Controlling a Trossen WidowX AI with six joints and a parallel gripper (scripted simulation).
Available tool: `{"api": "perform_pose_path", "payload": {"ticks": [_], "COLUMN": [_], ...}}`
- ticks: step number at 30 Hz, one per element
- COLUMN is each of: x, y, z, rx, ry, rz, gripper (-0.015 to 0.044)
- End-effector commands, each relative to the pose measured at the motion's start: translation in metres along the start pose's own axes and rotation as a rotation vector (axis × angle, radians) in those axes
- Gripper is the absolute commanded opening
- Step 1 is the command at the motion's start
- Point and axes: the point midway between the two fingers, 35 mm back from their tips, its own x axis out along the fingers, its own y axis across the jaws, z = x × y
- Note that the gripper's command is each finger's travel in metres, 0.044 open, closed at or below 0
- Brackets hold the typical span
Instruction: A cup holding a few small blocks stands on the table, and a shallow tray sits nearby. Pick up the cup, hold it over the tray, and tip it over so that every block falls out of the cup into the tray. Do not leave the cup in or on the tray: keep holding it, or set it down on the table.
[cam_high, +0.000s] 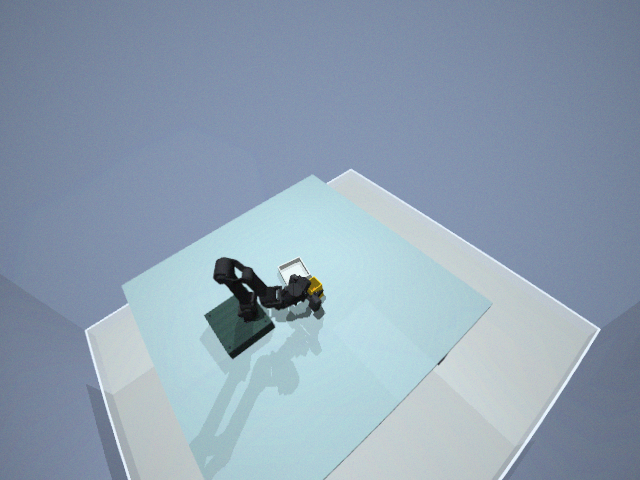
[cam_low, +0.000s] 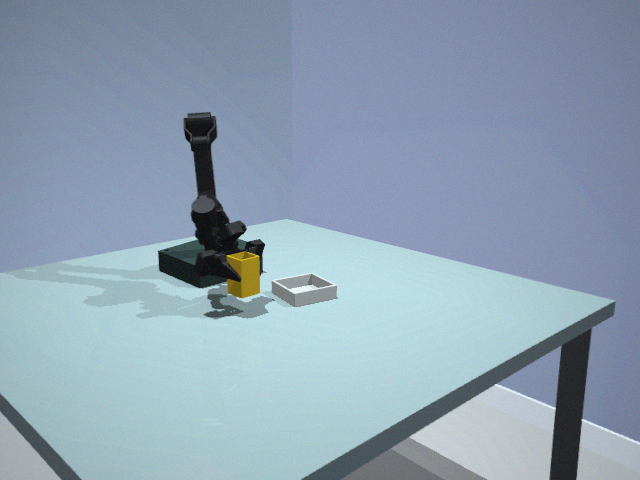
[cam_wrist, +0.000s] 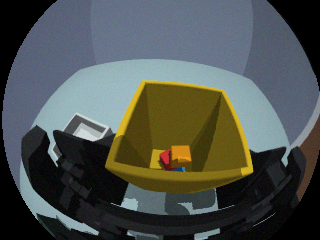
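Observation:
The yellow square cup (cam_high: 315, 284) (cam_low: 250, 279) (cam_wrist: 182, 110) is upright, a little above the table, with its shadow below it in the exterior view. My gripper (cam_high: 316, 290) (cam_low: 249, 273) (cam_wrist: 176, 128) is shut on the cup, one finger on each side. In the wrist view an orange block (cam_wrist: 180, 154), a red block (cam_wrist: 165, 160) and a partly hidden blue block (cam_wrist: 179, 170) lie at the cup's bottom. The shallow white tray (cam_high: 290, 262) (cam_low: 316, 296) (cam_wrist: 93, 121) is beside the cup, to its right in the exterior view. No blocks show in it.
The arm's dark green base block (cam_high: 235, 330) (cam_low: 180, 266) stands on the pale blue table (cam_high: 361, 361) (cam_low: 361, 372), behind the cup in the exterior view. The table's edges are well away from the cup and tray.

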Motion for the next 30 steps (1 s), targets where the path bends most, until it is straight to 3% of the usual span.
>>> {"api": "perform_pose_path", "payload": {"ticks": [1, 30], "x": [-0.001, 0.028], "y": [-0.002, 0.065], "z": [0.007, 0.025], "rx": [-0.001, -0.039], "ry": [-0.005, 0.015], "rz": [-0.004, 0.09], "gripper": [0.0, 0.0]}}
